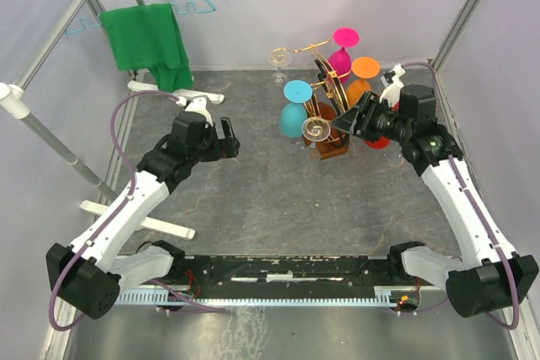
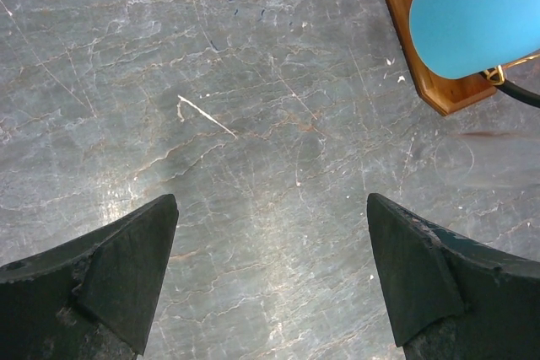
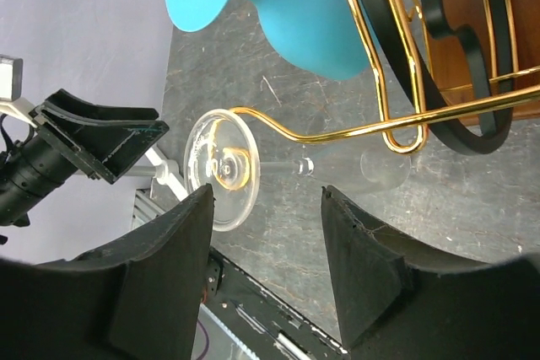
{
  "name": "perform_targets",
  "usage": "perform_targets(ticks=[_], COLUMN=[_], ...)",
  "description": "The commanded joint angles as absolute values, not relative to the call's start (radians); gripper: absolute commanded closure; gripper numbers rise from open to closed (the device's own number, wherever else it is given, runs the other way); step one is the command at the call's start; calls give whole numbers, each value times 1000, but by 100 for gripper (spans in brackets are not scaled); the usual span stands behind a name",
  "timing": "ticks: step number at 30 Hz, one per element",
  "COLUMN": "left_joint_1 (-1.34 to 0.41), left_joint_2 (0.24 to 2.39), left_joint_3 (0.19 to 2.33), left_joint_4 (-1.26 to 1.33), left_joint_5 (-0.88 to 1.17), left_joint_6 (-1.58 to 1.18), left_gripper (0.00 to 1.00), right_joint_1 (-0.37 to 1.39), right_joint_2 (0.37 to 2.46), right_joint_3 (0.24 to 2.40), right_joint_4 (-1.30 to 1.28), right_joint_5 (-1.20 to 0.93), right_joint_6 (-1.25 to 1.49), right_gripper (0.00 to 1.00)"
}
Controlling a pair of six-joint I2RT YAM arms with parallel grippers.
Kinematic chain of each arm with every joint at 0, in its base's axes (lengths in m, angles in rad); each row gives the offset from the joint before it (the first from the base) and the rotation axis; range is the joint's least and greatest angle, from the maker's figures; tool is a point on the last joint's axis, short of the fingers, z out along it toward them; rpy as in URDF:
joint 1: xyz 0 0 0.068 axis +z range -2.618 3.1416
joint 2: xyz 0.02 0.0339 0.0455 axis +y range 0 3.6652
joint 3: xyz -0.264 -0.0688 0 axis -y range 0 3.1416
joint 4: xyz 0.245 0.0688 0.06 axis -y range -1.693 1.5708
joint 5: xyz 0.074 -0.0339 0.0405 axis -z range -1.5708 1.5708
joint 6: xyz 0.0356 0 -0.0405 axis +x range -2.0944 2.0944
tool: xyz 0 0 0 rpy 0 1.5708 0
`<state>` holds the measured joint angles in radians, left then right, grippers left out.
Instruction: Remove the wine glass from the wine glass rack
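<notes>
Right gripper (image 3: 268, 196) spread, just short of wine glass (image 3: 219, 176)

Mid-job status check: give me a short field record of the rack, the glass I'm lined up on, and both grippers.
rack: wine glass rack upright, several coloured and clear glasses hanging on it
glass: clear wine glass hanging on a gold wire arm, not yet removed
right gripper: open, the glass's stem just beyond its fingertips, no contact visible
left gripper: open, holding nothing, over the tabletop; blue glass ahead on its right

Rack wire (image 3: 337, 134) alongside wine glass (image 3: 243, 170)
</notes>
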<state>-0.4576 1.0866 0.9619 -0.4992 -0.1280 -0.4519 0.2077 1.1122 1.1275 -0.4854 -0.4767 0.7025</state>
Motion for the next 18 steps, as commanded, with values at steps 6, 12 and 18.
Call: perform_targets(ticks=[6, 12, 18], left_joint_1=[-456, -457, -457], left_joint_2=[1062, 1046, 1038], left_joint_3=[932, 922, 916], left_joint_4=[-465, -466, -466], left_joint_5=[-111, -119, -123], left_joint_6=[-451, -452, -451], left_gripper=[1, 1, 1], right_joint_1=[238, 259, 273], right_joint_2=[1147, 1175, 1187], right_joint_3=[1145, 1156, 1158], right_joint_4=[-409, -403, -371], right_joint_5=[-514, -533, -561], right_joint_6=[713, 706, 714], right_gripper=[42, 48, 61])
